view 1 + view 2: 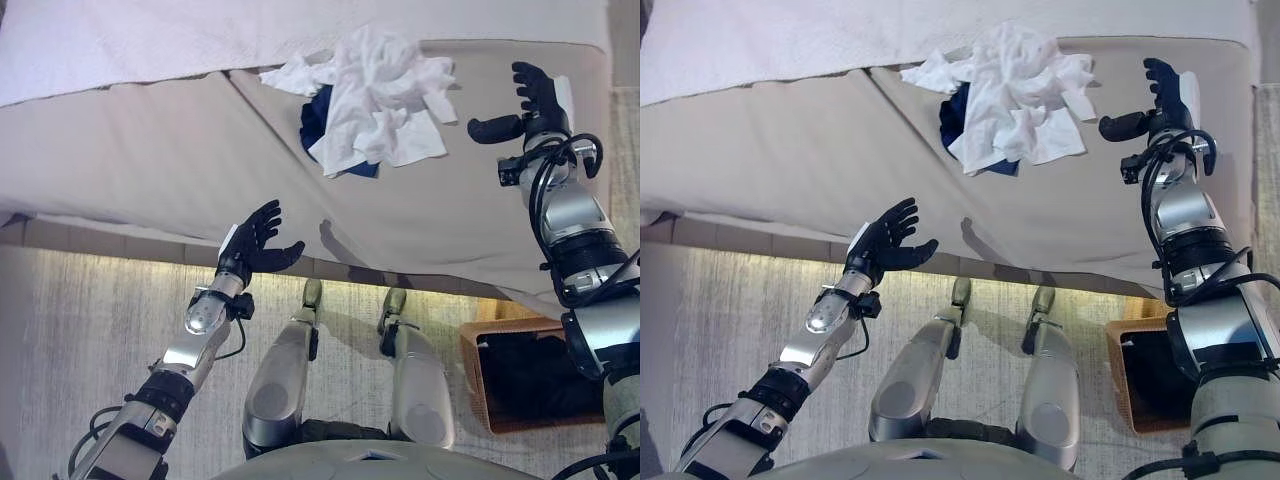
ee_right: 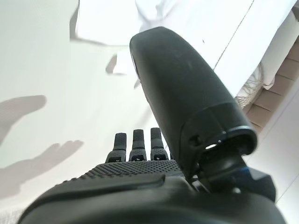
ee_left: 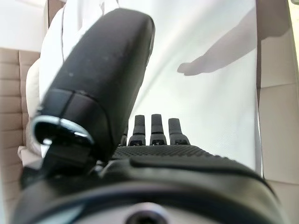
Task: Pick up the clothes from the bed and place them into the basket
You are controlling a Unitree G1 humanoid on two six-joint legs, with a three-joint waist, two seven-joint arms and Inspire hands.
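We look down from the robot's head at a bed covered in a smooth beige sheet, with a paler white cover folded across its far side. On the sheet, toward the far side and slightly right of the middle, lies a crumpled pile of white clothes, with a dark blue garment showing from under its left edge. Our right hand hovers over the bed just to the right of the pile, apart from it, fingers straight and spread wide and the thumb pointing toward the clothes; it holds nothing. Our left hand is raised near the bed's near edge, well apart from the pile, fingers also relaxed and spread, empty. Each wrist view shows its own hand's straight fingers over plain pale sheet. Below the bed edge runs a light grey textured floor. At lower right, on that floor beside the bed, stands a brown woven basket with dark fabric inside it.
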